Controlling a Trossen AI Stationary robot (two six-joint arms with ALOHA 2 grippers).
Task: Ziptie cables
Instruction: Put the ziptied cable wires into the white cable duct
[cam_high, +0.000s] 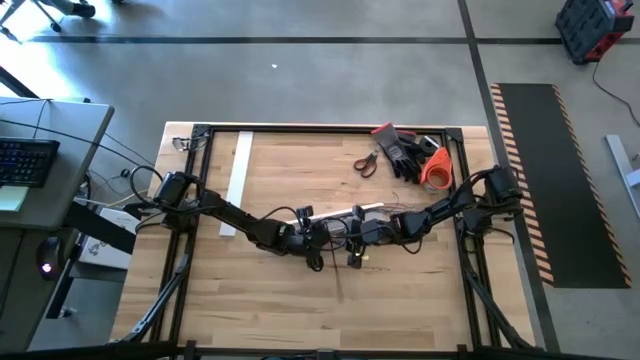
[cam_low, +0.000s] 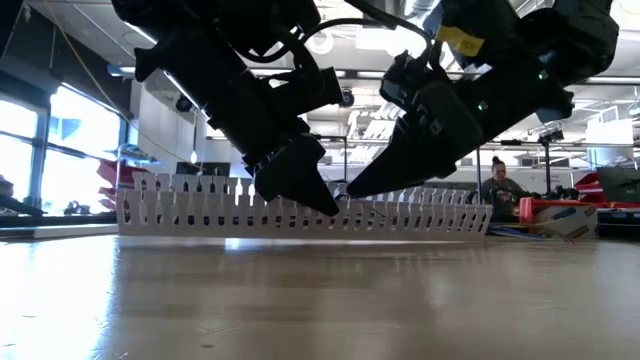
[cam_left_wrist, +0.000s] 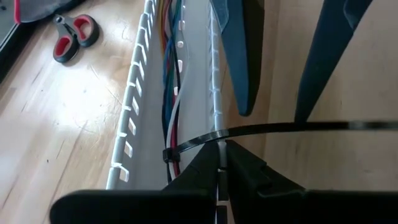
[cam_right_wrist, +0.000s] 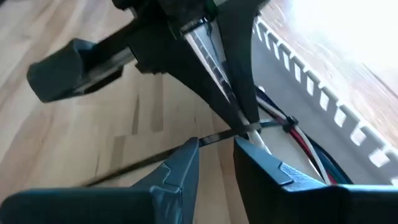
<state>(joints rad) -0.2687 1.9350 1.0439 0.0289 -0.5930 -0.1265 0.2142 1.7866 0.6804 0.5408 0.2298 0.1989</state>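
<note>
Both grippers meet mid-table at the white duct (cam_high: 335, 213). Left gripper (cam_left_wrist: 221, 163) is nipped nearly shut on the duct's near wall w/ the black ziptie (cam_left_wrist: 273, 127) crossing just past its tips. Right gripper (cam_right_wrist: 216, 148) is narrowly parted, the ziptie tail running through the gap, prob. not clamped yet. Cables (cam_left_wrist: 172, 93) lie inside the duct, long axis along it, already looped by the tie. Tail runs crosswise to the cables, out toward the table's front edge, so the tightening pull looks like the right arm's job.
</note>
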